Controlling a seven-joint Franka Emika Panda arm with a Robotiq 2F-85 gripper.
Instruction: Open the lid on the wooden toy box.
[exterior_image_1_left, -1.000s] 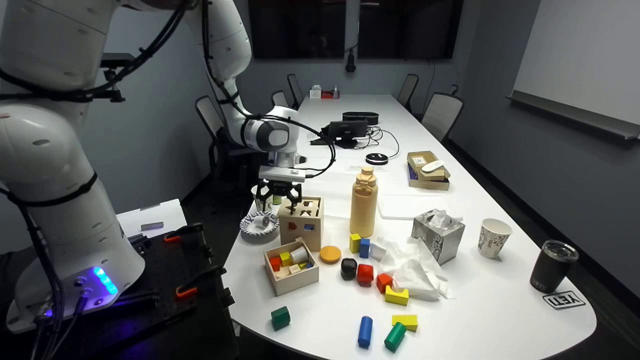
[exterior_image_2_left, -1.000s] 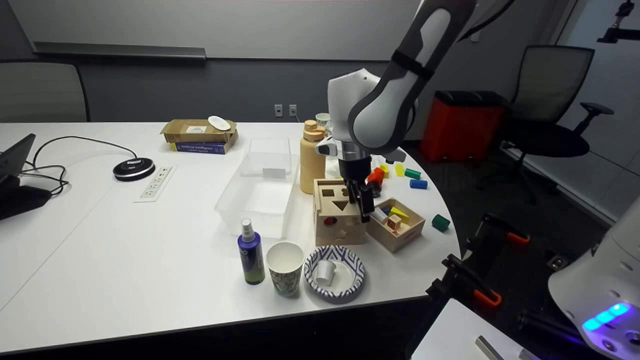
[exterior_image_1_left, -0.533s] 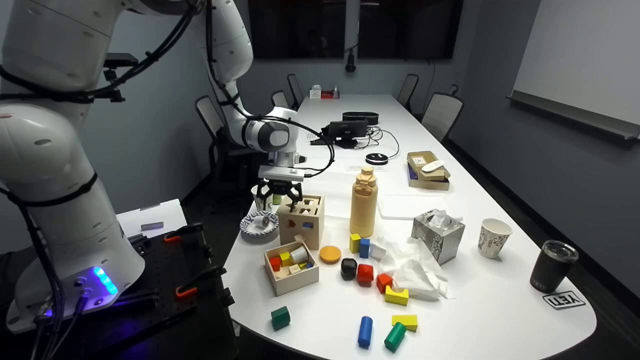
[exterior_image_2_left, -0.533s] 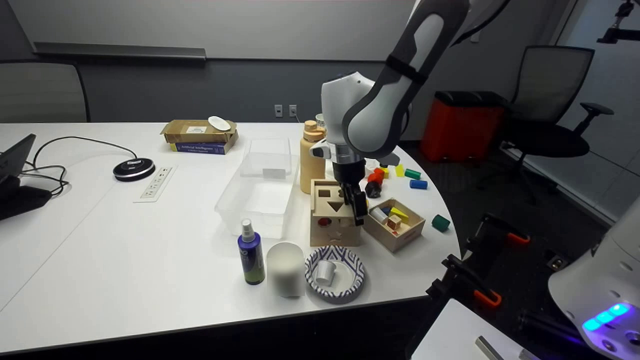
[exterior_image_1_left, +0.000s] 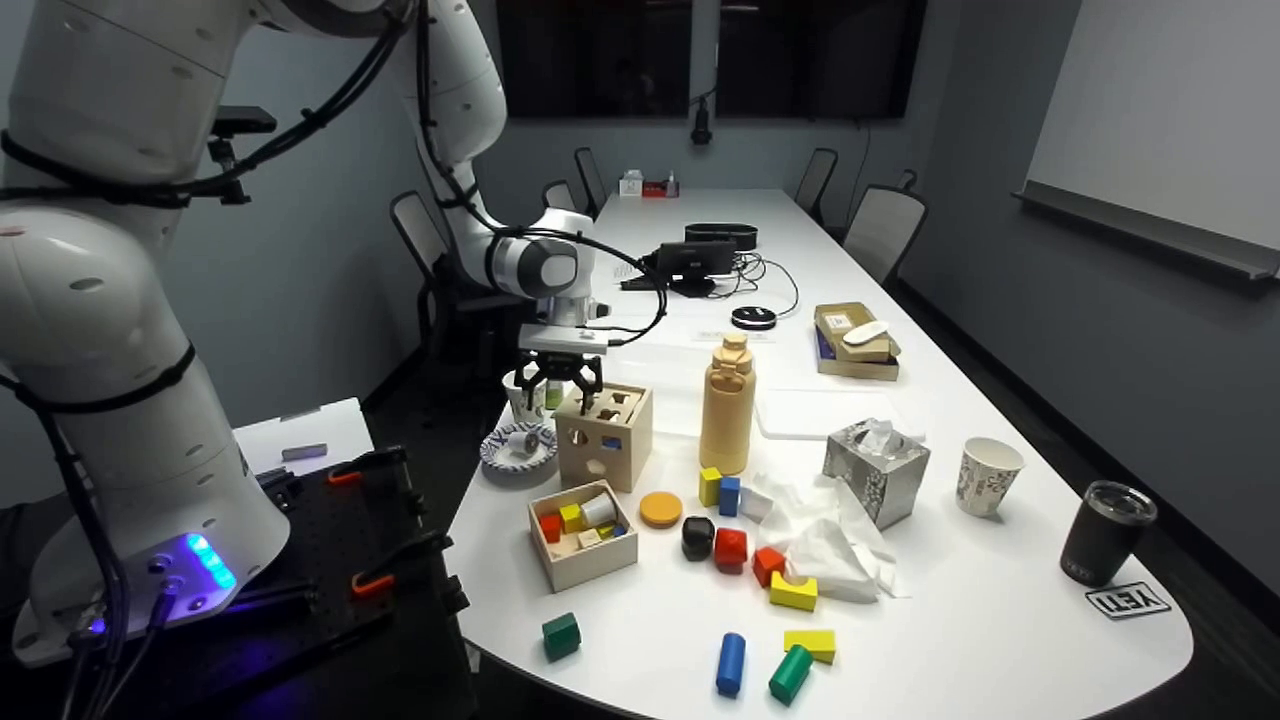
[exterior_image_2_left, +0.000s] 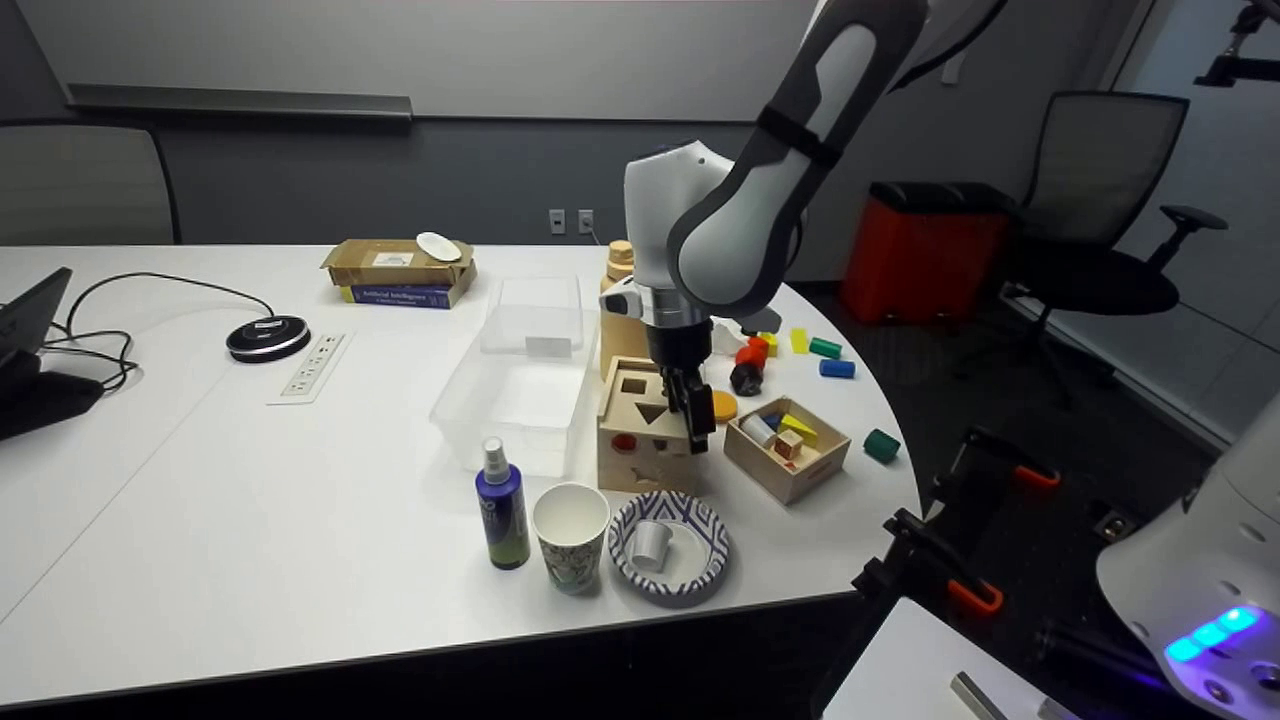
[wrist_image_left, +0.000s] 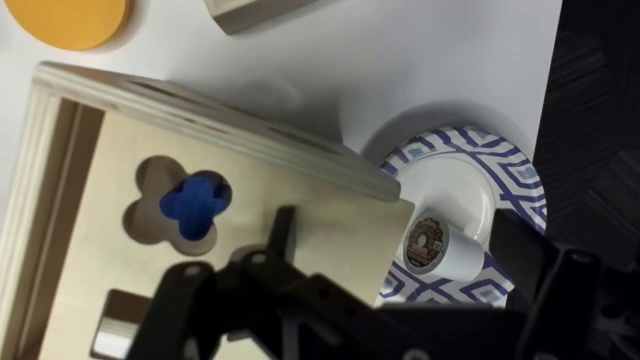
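"What has the black end effector got?"
"Nothing. Its fingers are spread wide."
"And the flat, holey light-wood lid?"
"Right by one fingertip, on the light-tan wooden cube box."

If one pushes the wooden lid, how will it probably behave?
The lid is likely stiff, being a flat wooden panel. It may slide rather than tip, since raised edges of the wooden toy box border it.
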